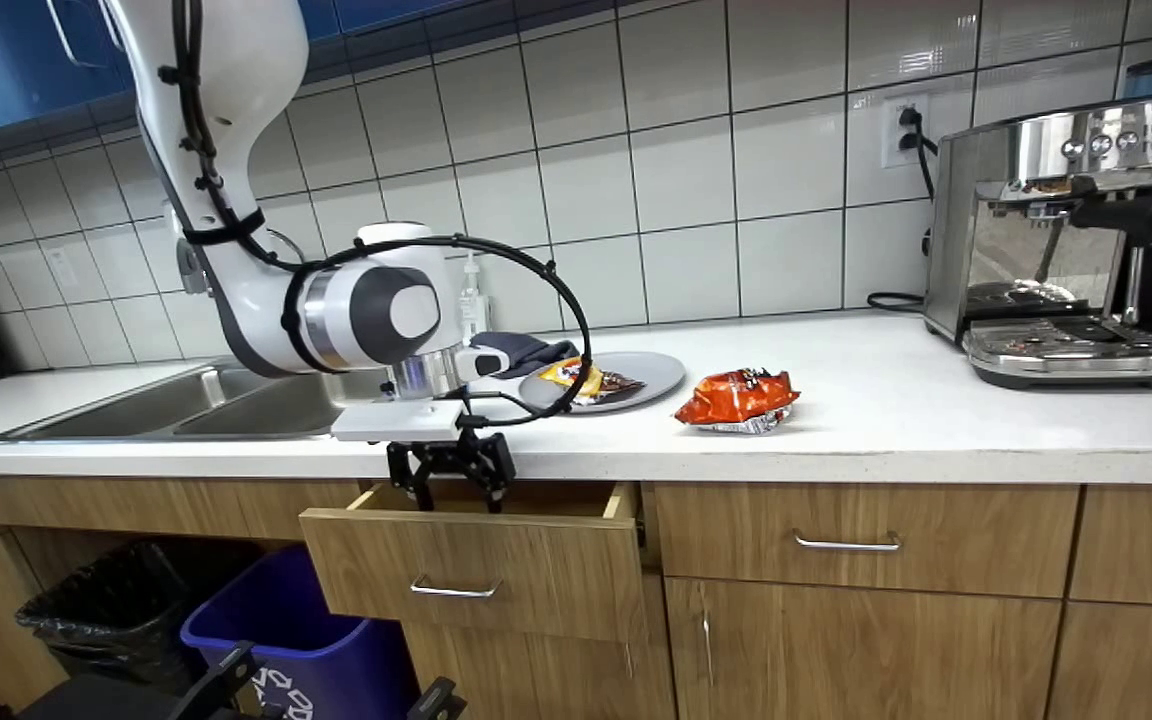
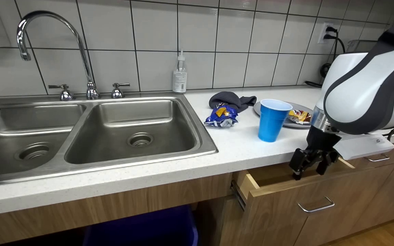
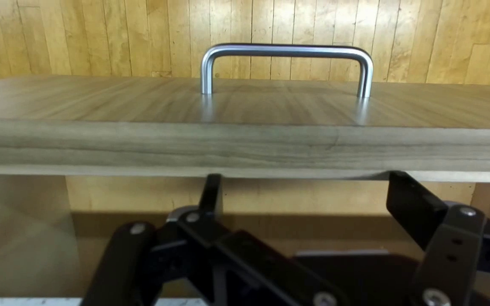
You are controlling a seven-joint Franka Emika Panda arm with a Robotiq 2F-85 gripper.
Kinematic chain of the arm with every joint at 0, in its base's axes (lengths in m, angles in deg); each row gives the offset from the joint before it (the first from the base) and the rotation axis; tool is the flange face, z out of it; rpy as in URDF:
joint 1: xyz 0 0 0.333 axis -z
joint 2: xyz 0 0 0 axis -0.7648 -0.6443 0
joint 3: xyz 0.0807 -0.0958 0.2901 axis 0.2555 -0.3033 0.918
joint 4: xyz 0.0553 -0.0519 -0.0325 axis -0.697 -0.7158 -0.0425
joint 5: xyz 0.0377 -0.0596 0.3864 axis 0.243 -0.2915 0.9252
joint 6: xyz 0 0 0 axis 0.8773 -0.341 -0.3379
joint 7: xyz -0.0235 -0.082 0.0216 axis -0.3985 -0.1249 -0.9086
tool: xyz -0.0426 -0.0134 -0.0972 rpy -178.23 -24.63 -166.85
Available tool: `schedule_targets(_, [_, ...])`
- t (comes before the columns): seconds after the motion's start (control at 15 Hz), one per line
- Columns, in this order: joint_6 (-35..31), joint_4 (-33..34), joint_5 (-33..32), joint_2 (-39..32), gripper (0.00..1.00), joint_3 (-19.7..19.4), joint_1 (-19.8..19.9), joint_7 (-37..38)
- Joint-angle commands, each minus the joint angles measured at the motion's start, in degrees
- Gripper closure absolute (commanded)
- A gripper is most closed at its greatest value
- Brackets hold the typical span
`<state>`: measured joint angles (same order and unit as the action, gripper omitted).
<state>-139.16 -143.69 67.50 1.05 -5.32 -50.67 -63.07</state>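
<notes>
My gripper [image 1: 459, 503] points down with its fingers spread and nothing between them. It reaches into the top of a pulled-out wooden drawer [image 1: 476, 565], just behind the drawer's front panel, in both exterior views. In the wrist view the fingertips [image 3: 214, 180] come close to the inner side of the panel's top edge [image 3: 270, 148]; whether they touch it I cannot tell. Beyond that edge a silver bar handle [image 3: 287, 50] sticks out from the panel. Bare wood shows in the visible part of the drawer's inside; my fingers cover some of it.
On the counter are a red chip bag [image 1: 736, 398], a grey plate [image 1: 651, 375] with a yellow snack bag, a blue cup [image 2: 273, 121], a blue chip bag [image 2: 221, 116] and a dark cloth [image 2: 231, 99]. A steel sink [image 2: 197, 150], coffee machine [image 1: 1046, 240] and blue bin [image 1: 296, 610] stand around.
</notes>
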Motion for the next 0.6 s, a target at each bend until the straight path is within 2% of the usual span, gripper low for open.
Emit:
schedule_targets(0.0, [2.9,-2.1,-0.2,1.8,0.0,-0.4,-1.0,2.7])
schedule_targets(0.53, [3.6,-6.3,0.6,4.6,0.0,-1.4,-1.6,7.7])
